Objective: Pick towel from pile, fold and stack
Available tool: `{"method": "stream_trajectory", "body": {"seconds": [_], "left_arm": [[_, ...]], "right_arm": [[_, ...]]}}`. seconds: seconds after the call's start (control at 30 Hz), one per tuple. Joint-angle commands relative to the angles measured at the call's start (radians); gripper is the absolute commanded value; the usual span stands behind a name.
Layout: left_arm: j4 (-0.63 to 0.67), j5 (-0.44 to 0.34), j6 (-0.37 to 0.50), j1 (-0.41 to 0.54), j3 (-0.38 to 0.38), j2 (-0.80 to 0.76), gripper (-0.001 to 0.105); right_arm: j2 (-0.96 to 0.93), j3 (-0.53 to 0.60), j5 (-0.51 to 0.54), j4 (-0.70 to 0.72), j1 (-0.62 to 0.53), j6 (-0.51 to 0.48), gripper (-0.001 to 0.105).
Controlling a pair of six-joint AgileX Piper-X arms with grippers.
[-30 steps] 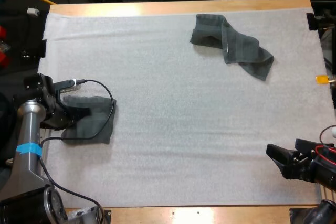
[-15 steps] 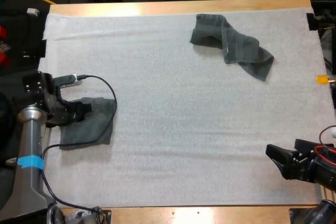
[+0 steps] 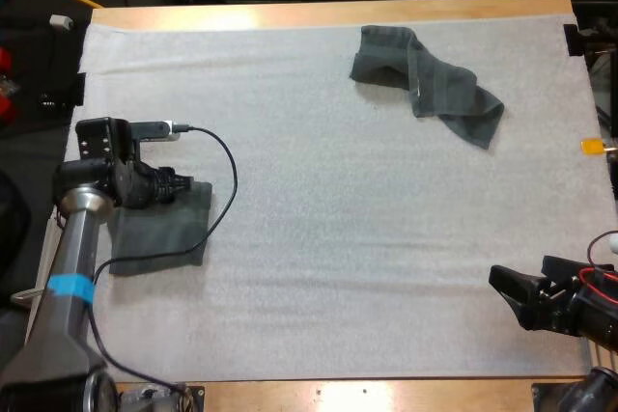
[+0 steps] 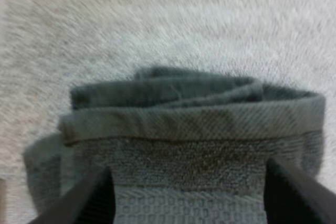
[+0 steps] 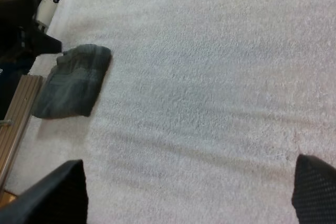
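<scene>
Left gripper: fingers spread, over the folded towel at the mat's left edge (fingertips visible at the bottom of wrist view). Crumpled towel lies far centre-right, well apart. Right gripper: spread, clear, near right edge.

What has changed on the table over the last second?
The left gripper moved across the folded towel toward its far edge and slightly right; it is open and grips nothing. The folded towel, the crumpled towel and the open right gripper stayed where they were.
</scene>
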Motion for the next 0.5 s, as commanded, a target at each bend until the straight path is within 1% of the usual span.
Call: {"method": "stream_trajectory", "body": {"seconds": [0.0, 0.07, 0.17, 0.27, 0.37, 0.47], "left_arm": [[-0.003, -0.014, -0.009, -0.002, -0.002, 0.032, 0.058], [-0.003, -0.006, -0.009, -0.002, -0.002, 0.076, 0.058], [-0.004, 0.030, -0.009, -0.002, -0.002, 0.141, 0.058], [-0.020, 0.073, -0.013, -0.002, -0.002, 0.194, 0.058], [-0.027, 0.136, -0.013, -0.006, -0.004, 0.226, 0.058], [-0.029, 0.145, -0.010, -0.032, -0.004, 0.238, 0.058]], "right_arm": [[-0.001, -0.005, -0.002, -0.008, -0.001, -0.004, 0.077], [-0.001, -0.005, -0.002, -0.008, -0.001, 0.007, 0.077], [-0.001, -0.005, -0.002, -0.008, -0.001, 0.010, 0.077], [-0.001, -0.005, -0.002, -0.008, -0.001, 0.014, 0.077], [-0.001, -0.005, -0.002, -0.008, -0.001, 0.015, 0.077], [-0.001, -0.005, 0.003, -0.008, -0.001, 0.024, 0.077]]}}
